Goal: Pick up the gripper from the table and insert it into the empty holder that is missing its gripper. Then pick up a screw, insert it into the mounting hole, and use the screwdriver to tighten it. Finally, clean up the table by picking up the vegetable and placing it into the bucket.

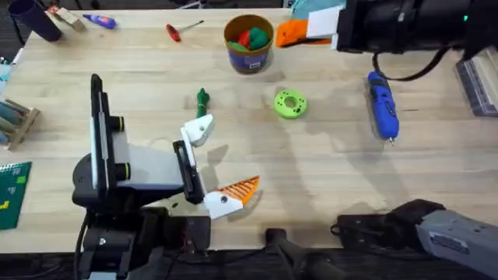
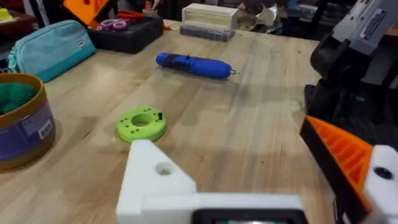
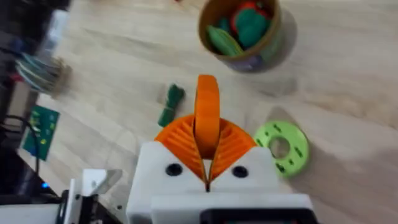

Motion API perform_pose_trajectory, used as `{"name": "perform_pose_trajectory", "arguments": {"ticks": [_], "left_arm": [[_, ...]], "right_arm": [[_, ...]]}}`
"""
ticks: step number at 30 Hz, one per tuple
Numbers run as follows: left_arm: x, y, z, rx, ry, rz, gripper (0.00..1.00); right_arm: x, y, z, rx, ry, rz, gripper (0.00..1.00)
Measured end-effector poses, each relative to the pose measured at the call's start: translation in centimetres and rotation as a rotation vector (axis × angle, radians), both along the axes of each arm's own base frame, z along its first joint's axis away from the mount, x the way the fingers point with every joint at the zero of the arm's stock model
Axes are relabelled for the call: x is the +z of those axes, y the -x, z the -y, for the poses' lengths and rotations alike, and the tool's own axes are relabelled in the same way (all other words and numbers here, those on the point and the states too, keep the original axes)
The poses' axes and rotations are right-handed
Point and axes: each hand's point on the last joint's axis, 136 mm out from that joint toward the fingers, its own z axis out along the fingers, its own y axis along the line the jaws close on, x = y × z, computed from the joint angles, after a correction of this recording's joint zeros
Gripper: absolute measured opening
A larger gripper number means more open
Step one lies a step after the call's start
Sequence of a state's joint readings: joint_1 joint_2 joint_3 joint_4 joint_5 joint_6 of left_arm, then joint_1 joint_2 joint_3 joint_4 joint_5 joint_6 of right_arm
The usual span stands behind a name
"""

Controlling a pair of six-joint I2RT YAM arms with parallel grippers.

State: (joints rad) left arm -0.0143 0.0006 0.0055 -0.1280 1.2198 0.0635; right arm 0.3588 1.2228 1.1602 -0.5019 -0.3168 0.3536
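Because the right tool [image 3: 207, 149] is clamped on the gripper [image 3: 207, 102], with its two orange pads pressed against the part's sides, the coming move turns on where the holder [image 1: 198, 129] lies from that part. In the overhead view the right arm hangs high over the far right of the counter [image 1: 327, 163]. The holder sits on the left tool [image 1: 218, 159], toward the left side and nearer the arm bases. The transfer therefore runs diagonally across the counter, leftward and back toward the bases, and the right arm is the one carrying the load.

The gripper's long axis projects straight out from the right tool's pads, in line with the tool's own axis. The left tool holds nothing. Its one orange finger [image 1: 237, 190] and the bare holder stand wide apart, which leaves open room around the holder. In the left wrist view the mounting hole [image 2: 163, 169] faces upward on the white bracket face.

Judgement: the right wrist must turn so the gripper's base meets the holder squarely.

The vegetable [image 1: 202, 98] lies on the counter between the holder and the bucket [image 1: 248, 58], close to the likely travel path.
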Motion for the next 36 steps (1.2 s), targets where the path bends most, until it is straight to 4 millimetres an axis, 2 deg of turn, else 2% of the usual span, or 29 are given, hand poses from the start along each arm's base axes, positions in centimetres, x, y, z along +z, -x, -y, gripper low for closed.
{"name": "perform_pose_trajectory", "arguments": {"ticks": [7, 16, 23, 27, 31, 32, 36], "left_arm": [[0.0, 0.0, 0.0, 0.000, 0.000, 0.000, 0.991], [0.0, 0.0, 0.0, 0.000, 0.000, 0.000, 0.991], [0.0, 0.0, 0.0, 0.000, 0.000, 0.000, 0.991], [0.0, 0.0, 0.0, 0.000, 0.000, 0.000, 0.991], [0.0, 0.0, 0.0, 0.000, 0.000, 0.000, 0.991], [0.0, 0.0, 0.0, 0.000, 0.000, 0.000, 0.991], [0.0, 0.0, 0.0, 0.000, 0.000, 0.000, 0.991]], "right_arm": [[0.5, 0.2, -1.7, 0.064, -0.224, 0.057, 0.008], [-1.5, 0.8, -1.7, 0.120, -0.524, 0.028, 0.008], [-3.7, 2.6, -2.1, 0.155, -0.627, -0.102, 0.008], [-3.6, 2.7, -3.0, 0.232, -0.679, -0.130, 0.008], [-4.4, 2.7, -4.0, 0.314, -0.726, -0.181, 0.008], [-5.9, 3.6, -5.0, 0.405, -0.753, -0.279, 0.008], [-7.4, 5.2, -5.9, 0.477, -0.761, -0.401, 0.008]]}}
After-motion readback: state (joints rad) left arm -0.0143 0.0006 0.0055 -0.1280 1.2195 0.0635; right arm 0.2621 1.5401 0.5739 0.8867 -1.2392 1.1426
